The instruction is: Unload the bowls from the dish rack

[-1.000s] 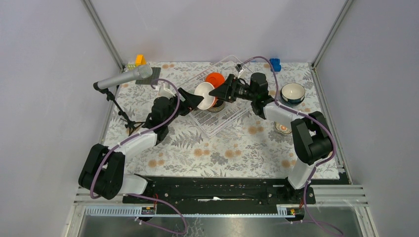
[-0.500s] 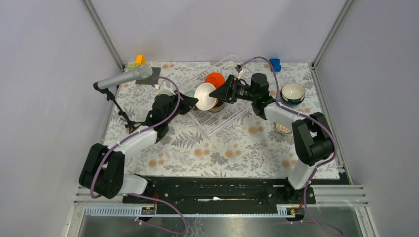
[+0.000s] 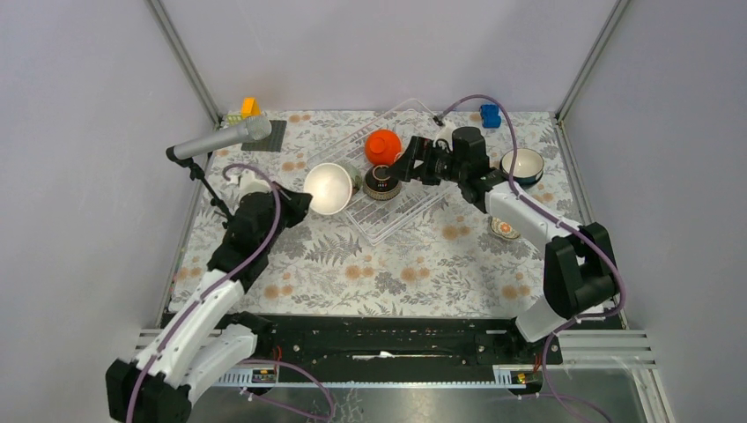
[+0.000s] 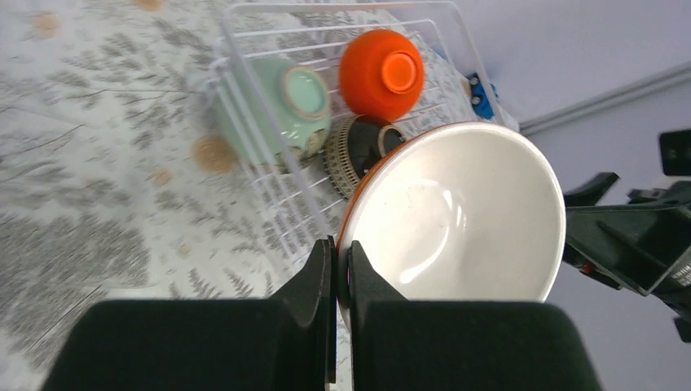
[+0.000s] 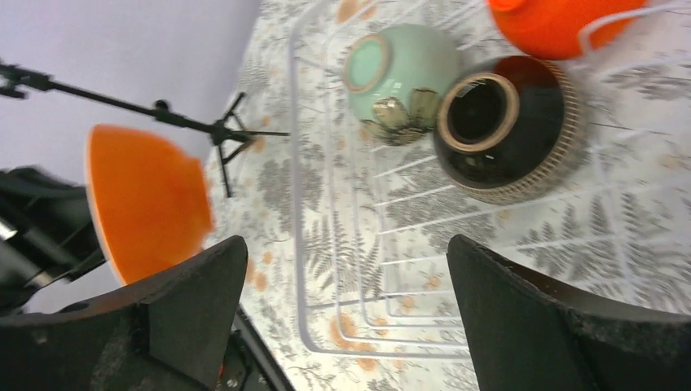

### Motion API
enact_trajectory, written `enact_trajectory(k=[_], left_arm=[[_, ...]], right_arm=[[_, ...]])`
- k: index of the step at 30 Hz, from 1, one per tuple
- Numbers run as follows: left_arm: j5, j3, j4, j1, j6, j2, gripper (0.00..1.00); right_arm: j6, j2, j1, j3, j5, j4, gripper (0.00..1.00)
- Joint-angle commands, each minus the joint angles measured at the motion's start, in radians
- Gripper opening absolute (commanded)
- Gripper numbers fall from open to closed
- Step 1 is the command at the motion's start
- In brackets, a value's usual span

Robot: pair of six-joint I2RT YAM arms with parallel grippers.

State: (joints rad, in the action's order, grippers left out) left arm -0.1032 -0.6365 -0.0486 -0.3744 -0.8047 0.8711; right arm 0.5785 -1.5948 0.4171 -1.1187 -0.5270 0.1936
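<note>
My left gripper (image 3: 295,201) is shut on the rim of an orange bowl with a white inside (image 3: 328,188), held tilted in the air just left of the dish rack (image 3: 398,217). In the left wrist view the fingers (image 4: 322,269) pinch that bowl's (image 4: 456,220) edge. Three bowls stay in the rack: an upturned orange one (image 3: 383,144), a dark brown patterned one (image 3: 381,181), and a pale green one (image 4: 281,106) on its side. My right gripper (image 3: 407,166) hangs open above the rack near the brown bowl (image 5: 501,130), with nothing between its fingers.
A teal-blue bowl with a white inside (image 3: 521,165) and a small patterned bowl (image 3: 505,229) sit on the floral cloth to the right of the rack. A microphone on a tripod (image 3: 220,141) stands at the left. Coloured blocks (image 3: 250,107) and a blue block (image 3: 491,115) lie at the back.
My left gripper closed on the bowl's rim and carried it left, off the rack. My right gripper opened wider and drew back to the right.
</note>
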Motion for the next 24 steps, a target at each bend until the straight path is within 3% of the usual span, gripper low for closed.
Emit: enact_trajectory(k=[1,5,11,15,24], left_arm=[[-0.218,-0.017,-0.306,0.005,-0.095,-0.13,0.0],[-0.385,-0.049,-0.476,0.006,-0.175,-0.142,0.0],[-0.463,-0.051,-0.53,0.006,-0.329,-0.005,0.0],[-0.47,-0.025,-0.451,0.007,-0.35,0.082,0.0],[-0.482,0.012,-0.286,0.053,-0.363,0.232,0.0]], right_arm=[[-0.124,0.07,0.003,-0.044,0.207,-0.176,1.0],[-0.087,0.08,0.002,-0.052,0.41,-0.267,1.0],[-0.066,0.11,0.003,-0.036,0.564,-0.299,1.0],[-0.112,0.129,0.003,-0.027,0.577,-0.303,1.0],[-0.205,0.08,0.002,-0.062,0.447,-0.275,1.0]])
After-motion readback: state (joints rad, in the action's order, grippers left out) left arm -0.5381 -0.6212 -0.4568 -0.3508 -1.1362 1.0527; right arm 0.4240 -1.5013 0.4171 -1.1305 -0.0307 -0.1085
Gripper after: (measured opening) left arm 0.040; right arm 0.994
